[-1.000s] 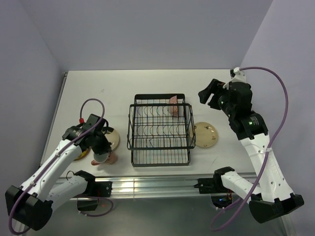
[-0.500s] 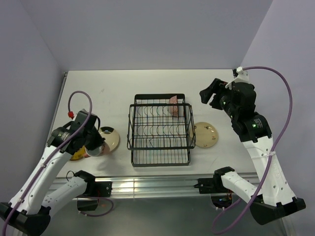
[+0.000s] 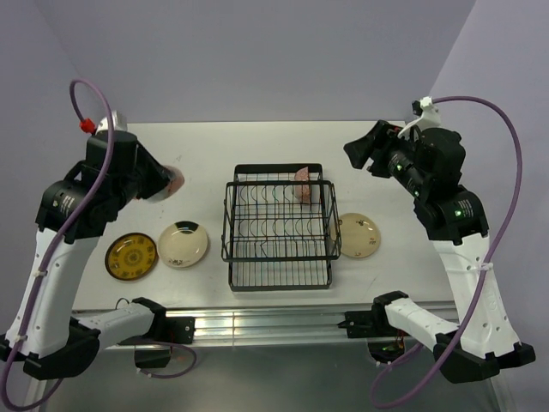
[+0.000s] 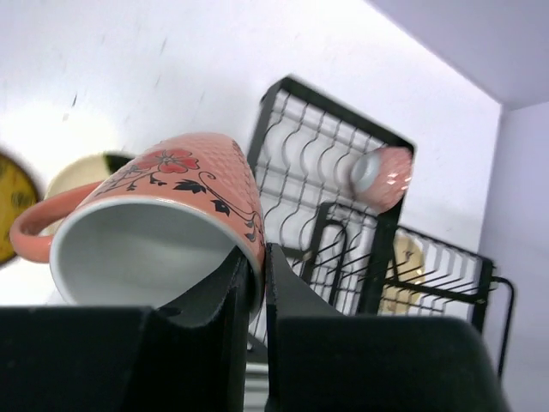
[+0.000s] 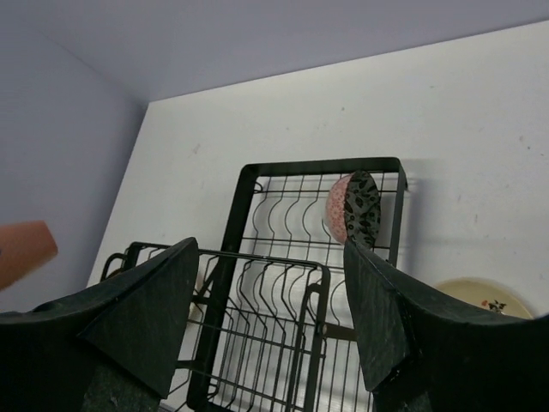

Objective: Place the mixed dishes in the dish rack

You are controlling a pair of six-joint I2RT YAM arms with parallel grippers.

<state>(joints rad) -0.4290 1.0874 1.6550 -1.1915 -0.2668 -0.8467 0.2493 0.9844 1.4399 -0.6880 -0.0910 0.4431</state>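
Note:
My left gripper is shut on the rim of the pinkish mug, one finger inside and one outside, and holds it in the air left of the black wire dish rack. The mug also shows in the top view. A small bowl, pink outside and grey-speckled inside, stands on edge in the rack's far right slots. A yellow patterned plate and a cream plate lie left of the rack. Another cream plate lies to its right. My right gripper is open and empty above the rack's far right corner.
The rack has a raised front section with curved slot prongs. The bowl sits in its back section, and the right cream plate is close against the rack's right side. The walls stand close on the left, back and right.
My left arm has lifted the mug off the table beside the left plates and carried it up and back. Both left plates now show fully. My right gripper has risen slightly.

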